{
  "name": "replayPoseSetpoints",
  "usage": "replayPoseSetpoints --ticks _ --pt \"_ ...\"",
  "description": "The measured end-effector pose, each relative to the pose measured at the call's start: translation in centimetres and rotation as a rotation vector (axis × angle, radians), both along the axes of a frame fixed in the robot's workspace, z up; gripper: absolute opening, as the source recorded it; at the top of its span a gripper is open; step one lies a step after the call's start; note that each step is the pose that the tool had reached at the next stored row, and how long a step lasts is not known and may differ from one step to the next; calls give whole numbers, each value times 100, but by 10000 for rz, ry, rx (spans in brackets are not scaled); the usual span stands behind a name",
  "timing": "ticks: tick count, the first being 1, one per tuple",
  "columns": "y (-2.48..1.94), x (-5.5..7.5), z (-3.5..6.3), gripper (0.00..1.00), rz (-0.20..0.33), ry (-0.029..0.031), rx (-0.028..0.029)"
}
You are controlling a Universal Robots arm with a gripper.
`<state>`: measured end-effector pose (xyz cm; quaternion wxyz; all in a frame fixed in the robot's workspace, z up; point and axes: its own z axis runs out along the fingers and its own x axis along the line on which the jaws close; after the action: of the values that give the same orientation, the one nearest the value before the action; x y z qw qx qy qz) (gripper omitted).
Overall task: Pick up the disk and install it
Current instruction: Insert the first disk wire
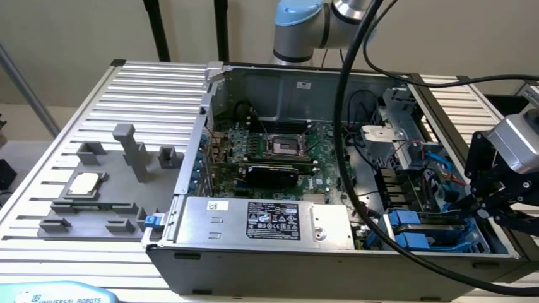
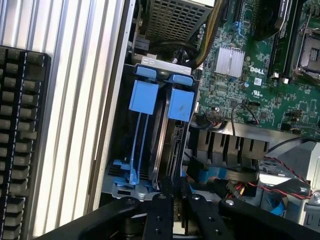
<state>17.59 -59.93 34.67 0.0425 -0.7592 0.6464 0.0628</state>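
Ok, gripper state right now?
Gripper: at the edge of the disk; shut; whether it is holding cannot be told.

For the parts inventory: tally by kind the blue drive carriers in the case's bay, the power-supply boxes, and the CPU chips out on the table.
Blue drive carriers: 2
Power-supply box: 1
CPU chip: 1
Total: 4

disk [image 2: 179, 102]: smooth blue plastic frame, bare metal edge. case [image 1: 278, 87]: matt grey sheet metal. table [image 1: 156, 85]: ribbed metal, satin sheen.
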Motion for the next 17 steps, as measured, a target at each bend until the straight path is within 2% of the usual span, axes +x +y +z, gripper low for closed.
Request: replayPoseSetpoints --ticks 4,11,14,17 --pt "0 -27 1 16 34 0 -1" --pt "10 -170 1 16 47 0 -11" --pt "15 -190 1 16 33 13 -75" --pt "15 -200 -1 16 -9 51 -173"
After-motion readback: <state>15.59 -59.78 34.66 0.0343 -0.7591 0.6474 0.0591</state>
